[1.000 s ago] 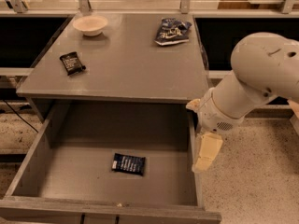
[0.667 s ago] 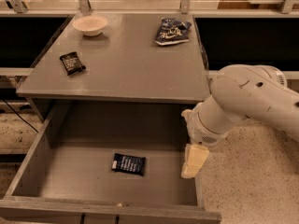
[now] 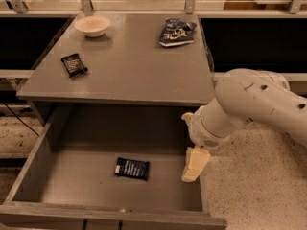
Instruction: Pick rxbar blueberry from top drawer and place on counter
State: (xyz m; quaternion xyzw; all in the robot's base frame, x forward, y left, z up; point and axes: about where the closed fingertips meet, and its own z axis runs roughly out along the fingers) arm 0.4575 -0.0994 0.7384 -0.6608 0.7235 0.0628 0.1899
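The rxbar blueberry (image 3: 132, 168), a small dark navy wrapper with white lettering, lies flat on the floor of the open top drawer (image 3: 29, 181), a little right of its middle. The gripper (image 3: 194, 165), cream-coloured, hangs on the white arm over the drawer's right wall, about a hand's width right of the bar and above it. It holds nothing. The grey counter (image 3: 134, 66) lies above and behind the drawer.
On the counter stand a pale bowl (image 3: 92, 26) at the back left, a black bar wrapper (image 3: 74, 64) at the left and a blue-and-white snack bag (image 3: 176, 31) at the back right. Speckled floor (image 3: 249, 195) lies to the right under the arm.
The arm has swung left and the gripper has moved from outside the drawer's right side to over its right wall, closer to the bar. The bar has not moved.
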